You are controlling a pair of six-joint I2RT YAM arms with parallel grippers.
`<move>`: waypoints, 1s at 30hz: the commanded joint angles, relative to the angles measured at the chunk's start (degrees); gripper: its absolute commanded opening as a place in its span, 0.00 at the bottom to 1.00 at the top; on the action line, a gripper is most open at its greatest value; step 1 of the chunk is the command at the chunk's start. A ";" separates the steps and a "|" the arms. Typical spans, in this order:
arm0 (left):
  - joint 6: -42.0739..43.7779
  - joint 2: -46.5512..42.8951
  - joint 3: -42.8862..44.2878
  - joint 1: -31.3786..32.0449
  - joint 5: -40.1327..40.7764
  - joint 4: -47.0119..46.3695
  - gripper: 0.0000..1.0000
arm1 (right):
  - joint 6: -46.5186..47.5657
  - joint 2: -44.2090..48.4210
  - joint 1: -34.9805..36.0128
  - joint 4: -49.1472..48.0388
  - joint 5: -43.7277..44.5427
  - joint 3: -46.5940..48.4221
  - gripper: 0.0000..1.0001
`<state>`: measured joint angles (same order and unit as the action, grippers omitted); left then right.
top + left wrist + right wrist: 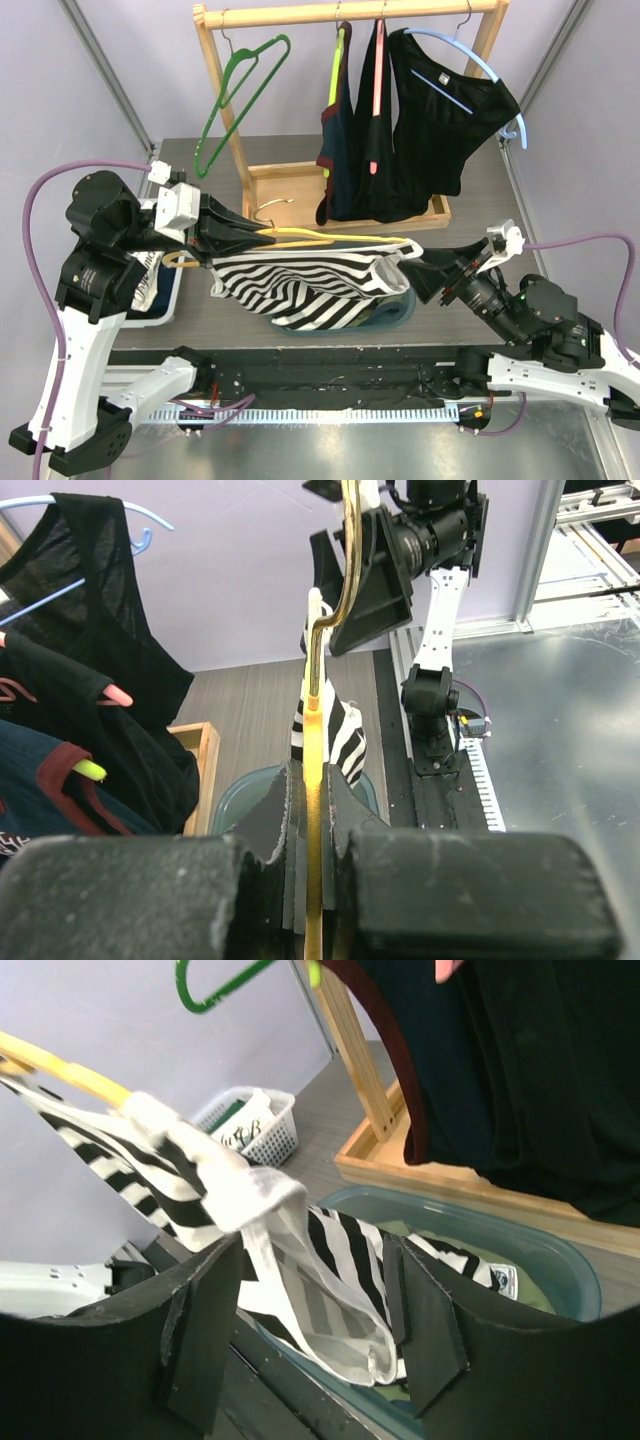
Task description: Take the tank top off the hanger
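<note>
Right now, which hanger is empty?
The green hanger at the left end of the rack. The others there carry dark garments, and the yellow hanger carries the striped tank top.

The top external view looks down from above and behind the arm bases, far enough back to take in the whole desk (290,155), the wooden rack (300,15) and both arms. The left wrist camera sits just behind the left end effector (258,236) and faces forward along the yellow hanger (314,750) toward the right arm (440,620). The right wrist camera looks closely past the right end effector (315,1300) at the striped tank top (340,1250), with the white basket (270,1135) beyond. The overhead view also shows all of these.
</note>
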<state>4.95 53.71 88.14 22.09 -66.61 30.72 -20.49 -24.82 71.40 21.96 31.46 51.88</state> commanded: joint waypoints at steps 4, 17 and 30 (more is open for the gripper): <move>-0.99 -0.01 2.12 -0.11 -1.51 -2.59 0.00 | 0.80 -0.84 -0.03 0.81 1.76 -1.17 0.68; -4.16 -0.19 3.53 -0.11 -3.26 -3.47 0.00 | 8.10 -4.01 -0.12 0.28 5.63 1.74 0.42; -6.97 -0.10 4.41 -0.64 -3.18 -6.37 0.00 | 5.64 4.33 -0.12 1.42 7.49 1.73 0.07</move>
<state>-0.95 54.22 91.20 21.80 -68.64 28.82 -14.11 -25.19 71.40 24.49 38.46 51.64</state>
